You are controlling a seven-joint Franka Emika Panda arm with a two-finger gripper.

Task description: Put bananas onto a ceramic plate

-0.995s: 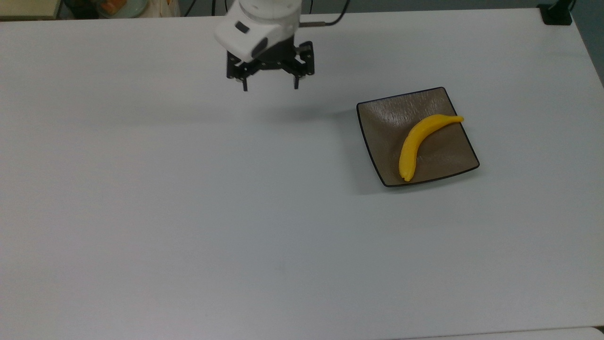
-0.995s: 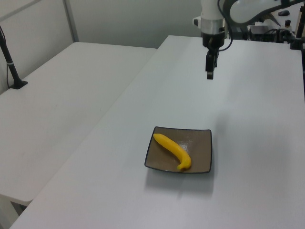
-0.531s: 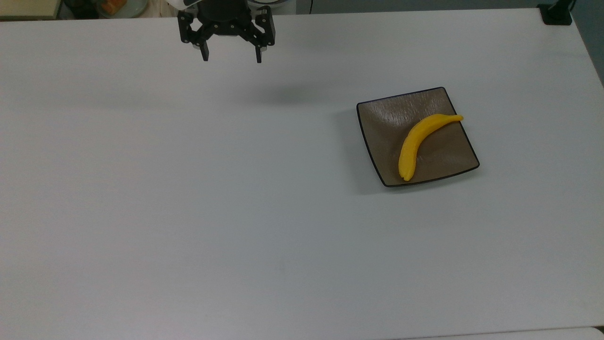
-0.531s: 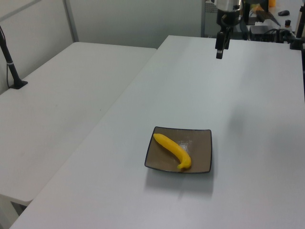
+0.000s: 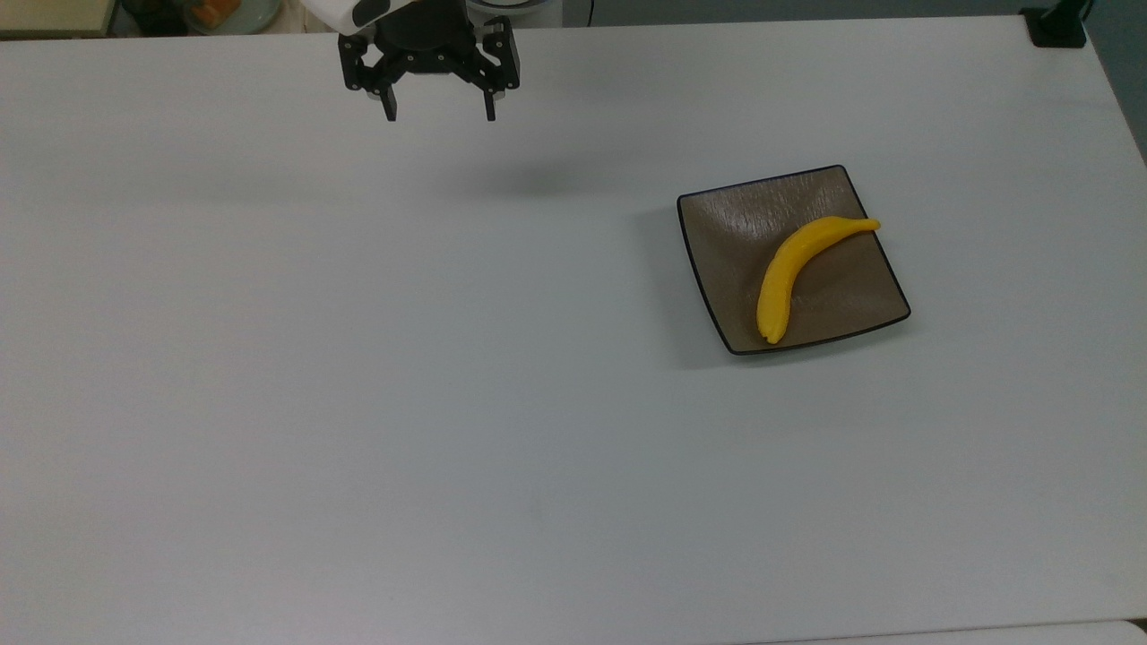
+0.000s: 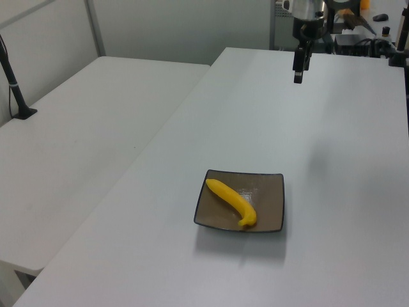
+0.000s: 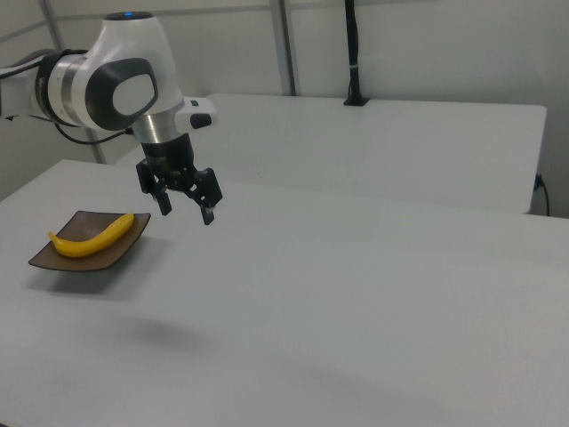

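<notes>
A bright yellow banana [image 5: 791, 270] [image 6: 232, 201] [image 7: 93, 237] lies diagonally across the square brown-grey plate [image 5: 730, 235] [image 6: 268, 203] [image 7: 62, 255], its stem end resting over the rim at the top view's right. My gripper [image 5: 439, 115] [image 6: 298, 79] [image 7: 185, 213] hangs open and empty above the table, far from the plate, near the table's far edge at the top view's upper left. Its two black fingers [image 5: 391, 112] point down, set well apart.
The white table [image 5: 448, 403] spreads wide around the plate. A second white table [image 6: 83, 147] stands alongside, at the left view's left. A black post base [image 5: 1057, 27] sits at the far right corner in the top view. Clutter lies beyond the far edge [image 5: 215, 13].
A second ago the gripper hung nearer the middle; it has drawn back toward the table's far edge and the top view's left, then dipped slightly. Banana and plate have stayed still.
</notes>
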